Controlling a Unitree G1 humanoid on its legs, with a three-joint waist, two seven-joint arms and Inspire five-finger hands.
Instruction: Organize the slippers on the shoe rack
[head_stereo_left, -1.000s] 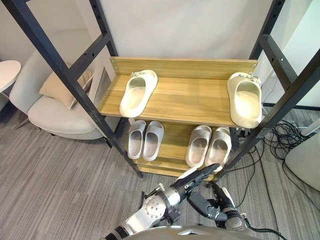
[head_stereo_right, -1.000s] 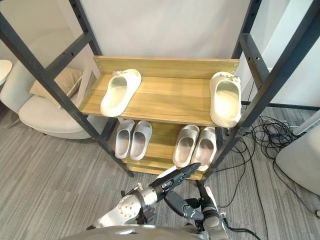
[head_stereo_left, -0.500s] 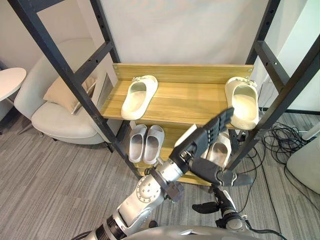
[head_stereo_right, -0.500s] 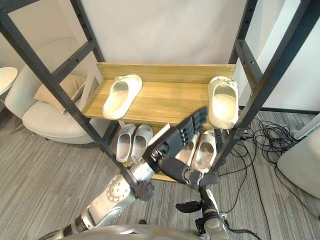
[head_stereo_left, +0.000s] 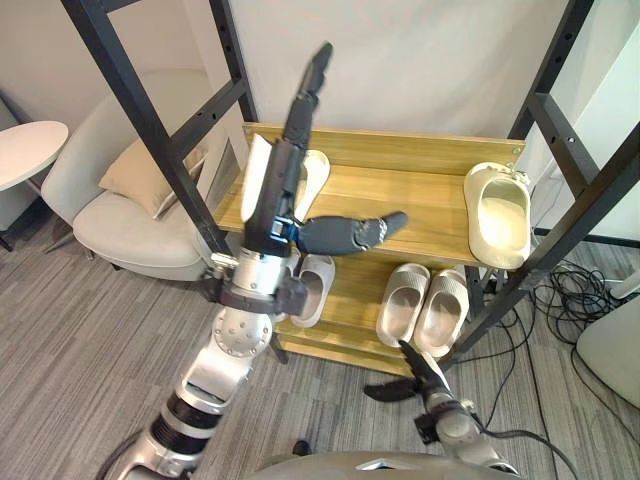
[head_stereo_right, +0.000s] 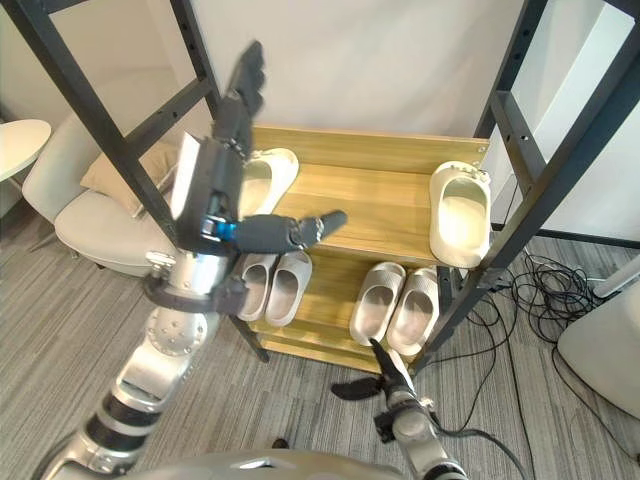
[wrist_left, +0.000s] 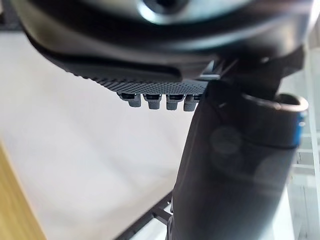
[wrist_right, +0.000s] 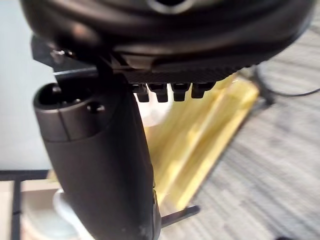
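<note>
Slipper (head_stereo_left: 497, 215), right end of upper shelf (head_stereo_left: 430, 190): front-to-back, toe toward wall (head_stereo_left: 420, 70).

Smooth matt slippers (head_stereo_left: 499, 215), wood-grain shelves (head_stereo_left: 425, 195), matt black metal frame (head_stereo_left: 142, 110), ribbed carpet (head_stereo_left: 80, 340)

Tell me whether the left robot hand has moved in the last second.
Yes. The left robot hand rose from below the lower shelf to in front of the upper shelf.

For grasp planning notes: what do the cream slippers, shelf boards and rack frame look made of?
Cream slippers: likely moulded foam or rubber, matte, thick one-piece body. Shelf boards: wood or wood-look laminate, visible grain. Frame: apparently black-painted metal, perforated bars.
</note>
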